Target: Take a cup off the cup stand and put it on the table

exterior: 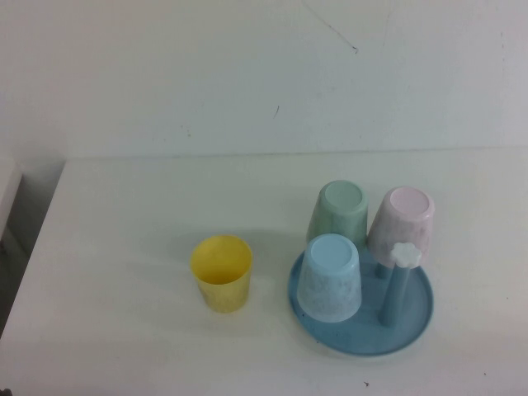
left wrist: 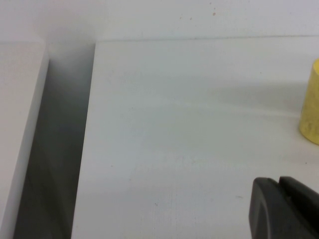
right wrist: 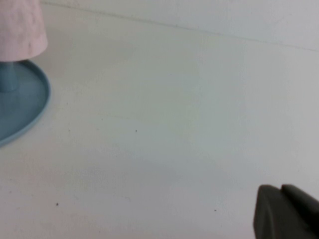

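On the table (exterior: 124, 214), the yellow cup (exterior: 221, 273) stands upright with its mouth open to the top, resting directly on the white surface. It sits just beside the cup stand (exterior: 417, 318), on the side toward the table's left edge, apart from the tray rim and touching nothing else. The stand itself lies toward the near right part of the table. Three cups sit upside down over its pegs: a light blue speckled cup (exterior: 331, 277) nearest the yellow cup, a green cup (exterior: 338, 210) behind it, and a pink cup (exterior: 401, 225) toward the right edge. One peg (exterior: 399, 285) stands bare, its white flower-shaped cap exposed, just in front of the pink cup.

My left gripper (left wrist: 286, 209) hangs well above bare table near the left edge, its fingers pressed together and holding nothing; the yellow cup shows at the margin of that wrist view, well clear of the fingers. My right gripper (right wrist: 286, 214) hangs over bare table beyond the stand's right side, fingers likewise together and empty, with the tray rim and the pink cup seen well apart from it. Neither gripper appears in the high view.
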